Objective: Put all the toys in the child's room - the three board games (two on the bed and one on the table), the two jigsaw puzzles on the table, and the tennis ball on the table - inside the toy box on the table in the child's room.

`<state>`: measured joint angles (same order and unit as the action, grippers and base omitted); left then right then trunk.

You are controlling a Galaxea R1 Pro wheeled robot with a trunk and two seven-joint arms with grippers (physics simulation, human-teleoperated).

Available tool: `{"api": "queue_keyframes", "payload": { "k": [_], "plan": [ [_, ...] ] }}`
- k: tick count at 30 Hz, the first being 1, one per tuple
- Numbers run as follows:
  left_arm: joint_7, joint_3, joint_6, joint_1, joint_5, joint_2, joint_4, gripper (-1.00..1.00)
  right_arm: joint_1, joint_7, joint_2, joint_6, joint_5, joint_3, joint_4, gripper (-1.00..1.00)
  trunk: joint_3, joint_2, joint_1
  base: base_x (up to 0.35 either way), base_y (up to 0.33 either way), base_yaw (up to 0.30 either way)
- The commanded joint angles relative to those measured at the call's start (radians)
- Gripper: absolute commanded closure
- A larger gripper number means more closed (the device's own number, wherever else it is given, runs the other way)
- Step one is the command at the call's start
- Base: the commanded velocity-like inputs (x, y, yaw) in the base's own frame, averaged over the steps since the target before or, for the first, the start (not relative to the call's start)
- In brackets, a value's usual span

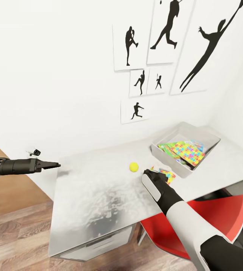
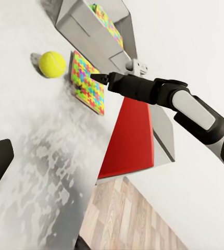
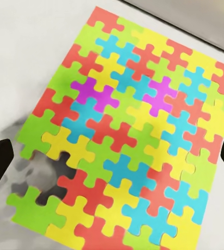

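White-topped counter, left to right:
- Left jaws: wide open, holding nothing, off the counter's left edge.
- Small yellow-green tennis ball: mid-counter.
- Flat multicoloured jigsaw puzzle: beside the toy box, under the wide-open right jaws.
- Shallow grey toy box: back right corner, holding another puzzle.
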<state>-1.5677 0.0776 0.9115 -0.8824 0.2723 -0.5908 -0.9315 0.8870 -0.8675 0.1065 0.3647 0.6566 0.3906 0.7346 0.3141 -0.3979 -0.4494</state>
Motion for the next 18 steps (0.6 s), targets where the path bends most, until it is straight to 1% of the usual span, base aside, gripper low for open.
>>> {"api": "queue_keyframes", "payload": {
  "k": [1, 18],
  "plan": [
    [-0.003, 0.004, 0.011, -0.001, 0.003, -0.001, 0.0, -1.0, 0.001, -0.007, -0.001, 0.007, 0.005, 0.004, 0.002, -1.0, 0.004, -0.002, -0.001, 0.0, 0.0, 0.0],
    [-0.003, 0.004, 0.01, -0.001, 0.002, -0.001, 0.0, -1.0, 0.001, -0.008, 0.001, 0.006, 0.004, 0.004, 0.0, -1.0, 0.031, -0.002, -0.001, 0.0, 0.0, 0.0]
  ]
}}
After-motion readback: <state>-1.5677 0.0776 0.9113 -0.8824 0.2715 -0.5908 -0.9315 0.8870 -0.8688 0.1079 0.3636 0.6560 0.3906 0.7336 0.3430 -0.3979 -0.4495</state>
